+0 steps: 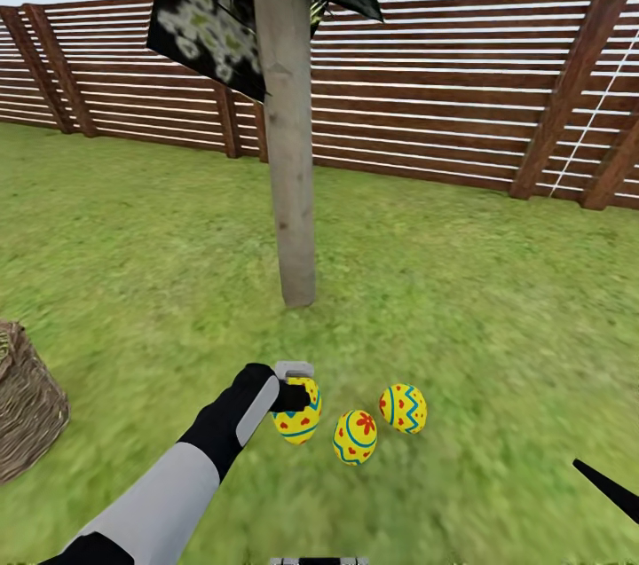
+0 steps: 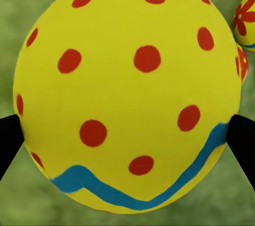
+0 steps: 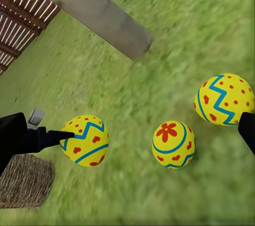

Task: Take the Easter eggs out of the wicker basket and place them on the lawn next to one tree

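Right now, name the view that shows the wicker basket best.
Head view: the wicker basket shows its woven side at the picture's left edge, though cropped. The right wrist view catches part of the woven side too.

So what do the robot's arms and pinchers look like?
The left arm is a smooth light grey tube with a black wrist section. Its left gripper has a small grey block and thin black fingers. The right gripper shows as a slim black pointed finger.

Three yellow eggs (image 1: 355,436) beside tree (image 1: 293,192)

Simulated garden, green lawn (image 1: 497,299), pale-trunked tree (image 1: 291,148), brown fence (image 1: 444,77) of horizontal slats behind
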Available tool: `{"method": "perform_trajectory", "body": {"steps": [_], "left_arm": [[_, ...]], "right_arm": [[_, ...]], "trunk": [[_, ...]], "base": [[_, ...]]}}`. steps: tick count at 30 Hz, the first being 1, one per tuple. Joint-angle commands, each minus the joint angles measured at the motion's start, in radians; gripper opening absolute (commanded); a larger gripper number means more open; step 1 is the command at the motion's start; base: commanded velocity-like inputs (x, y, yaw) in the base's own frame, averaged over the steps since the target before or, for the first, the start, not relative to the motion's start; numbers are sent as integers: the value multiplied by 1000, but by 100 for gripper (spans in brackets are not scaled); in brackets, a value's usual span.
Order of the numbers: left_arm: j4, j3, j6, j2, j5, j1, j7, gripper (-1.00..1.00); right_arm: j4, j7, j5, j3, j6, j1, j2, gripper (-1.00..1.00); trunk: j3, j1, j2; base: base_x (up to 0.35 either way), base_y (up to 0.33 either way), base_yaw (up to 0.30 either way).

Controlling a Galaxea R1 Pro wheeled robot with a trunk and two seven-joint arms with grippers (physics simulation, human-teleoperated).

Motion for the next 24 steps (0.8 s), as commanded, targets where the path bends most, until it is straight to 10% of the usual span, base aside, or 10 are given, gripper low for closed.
{"method": "perform_trajectory", "body": {"steps": [1,19,24], "left_arm": [[-1,-3,2,0,11,-1,10,-100],[-3,-7,-13,2,10,1,10,-100],[-1,-69,-73,6,10,1,11,-100]], "right_arm": [[0,0,-5,0,7,0,0,100],[0,0,-5,0,7,0,0,100],[0,0,-5,0,7,0,-1,100]], "trunk": [[-5,0,-1],[-74,8,-5],[-94,11,-6]], "base": [[0,0,0],[0,0,0],[0,0,0]]}}
